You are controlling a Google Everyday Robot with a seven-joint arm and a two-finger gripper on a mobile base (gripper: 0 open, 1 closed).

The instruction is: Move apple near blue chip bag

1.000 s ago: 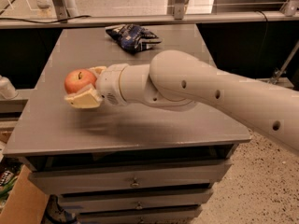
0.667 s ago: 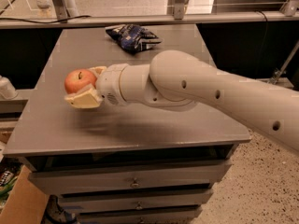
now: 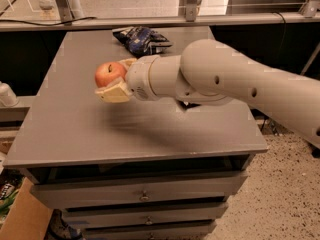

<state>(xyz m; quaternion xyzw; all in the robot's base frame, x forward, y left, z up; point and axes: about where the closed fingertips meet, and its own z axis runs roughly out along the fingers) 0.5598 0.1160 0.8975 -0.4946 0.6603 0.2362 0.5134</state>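
Note:
The apple [image 3: 110, 74] is round and red-orange with a short dark stem. My gripper [image 3: 116, 82] is shut on it, one finger [image 3: 115, 92] below it and the other behind, and holds it above the middle left of the grey table [image 3: 75, 129]. The blue chip bag [image 3: 141, 39] lies wrinkled at the table's far edge, up and right of the apple and apart from it. My white arm [image 3: 225, 81] reaches in from the right.
The table is a grey cabinet with drawers [image 3: 145, 196] below its front edge. A shelf rail [image 3: 150, 21] runs behind it. A cardboard box [image 3: 25, 216] stands on the floor at the lower left. A small dark thing [image 3: 186, 104] shows under my arm.
My gripper has carried the apple to the right and a little toward the far side, closer to the blue chip bag.

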